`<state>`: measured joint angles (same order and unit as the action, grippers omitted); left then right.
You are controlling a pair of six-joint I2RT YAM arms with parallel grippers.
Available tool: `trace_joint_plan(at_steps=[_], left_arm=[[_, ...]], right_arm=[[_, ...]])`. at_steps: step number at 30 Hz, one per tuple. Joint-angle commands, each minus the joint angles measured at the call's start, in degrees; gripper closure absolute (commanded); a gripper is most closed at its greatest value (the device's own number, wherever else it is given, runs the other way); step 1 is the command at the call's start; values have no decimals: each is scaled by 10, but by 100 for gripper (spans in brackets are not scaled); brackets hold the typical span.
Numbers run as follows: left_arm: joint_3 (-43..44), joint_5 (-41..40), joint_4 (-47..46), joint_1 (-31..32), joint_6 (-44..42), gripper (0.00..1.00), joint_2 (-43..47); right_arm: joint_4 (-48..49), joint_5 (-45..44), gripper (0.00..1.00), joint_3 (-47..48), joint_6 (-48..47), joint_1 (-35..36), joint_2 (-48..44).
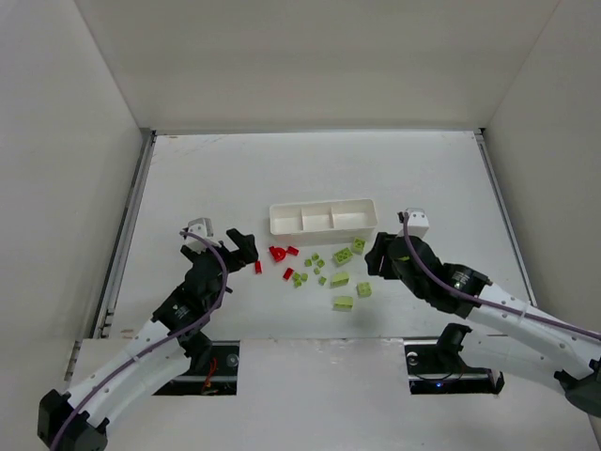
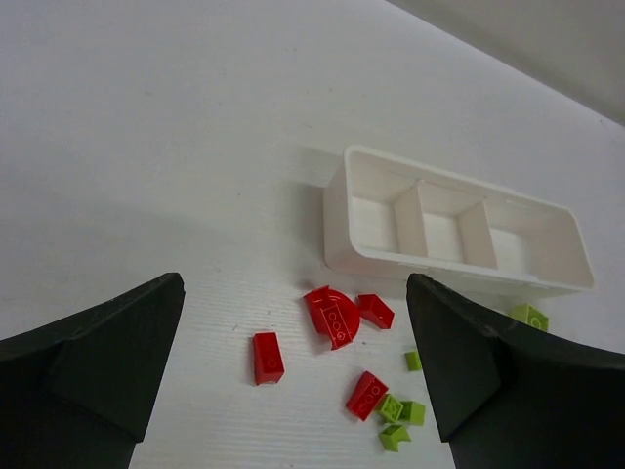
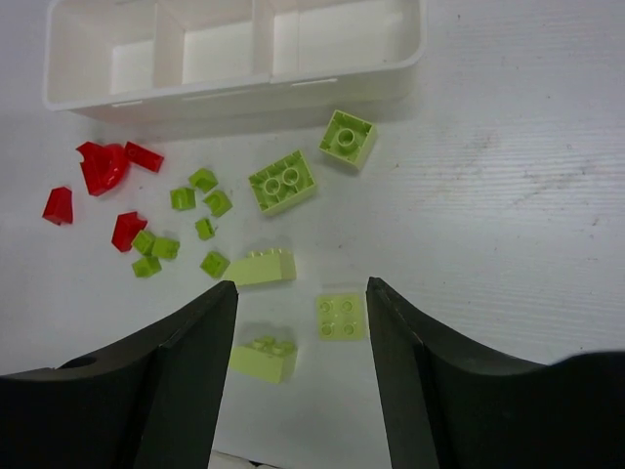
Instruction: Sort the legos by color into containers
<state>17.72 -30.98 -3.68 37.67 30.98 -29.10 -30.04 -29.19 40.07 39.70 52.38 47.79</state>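
White tray [image 1: 322, 217] w/ all 3 bins bare, so sorting's not begun. On the counter [image 1: 423, 169] just in front: reds [image 1: 279, 253] toward the left arm, greens [image 1: 340, 277] toward the right. Now left claw [image 1: 241, 246] gapes wide, empty, near the reds; right claw [image 1: 375, 254] half open, empty, by the greens. Approach step, I'd say. Next: drop onto one brick, pinch it square, carry to a bin.

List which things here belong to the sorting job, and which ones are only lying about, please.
Job:
- red legos
- lime green legos
- white tray with three compartments

Only surroundings:
- table
- purple cables on the arms
- walls
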Motion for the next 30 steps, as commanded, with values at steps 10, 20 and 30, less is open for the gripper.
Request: trace_joint_plan(at_steps=[10,20,30], left_arm=[[-74,2,-147,-34,111,0,9],[12,-81,-62,-7,129,0,-71],[58,-56,-26,-7,58,84,-170]], right_arm=[[53,29,92,21,-38,41,49],[134,35,52,-3,-89,39,120],[263,87,18,11,-152,-17,292]])
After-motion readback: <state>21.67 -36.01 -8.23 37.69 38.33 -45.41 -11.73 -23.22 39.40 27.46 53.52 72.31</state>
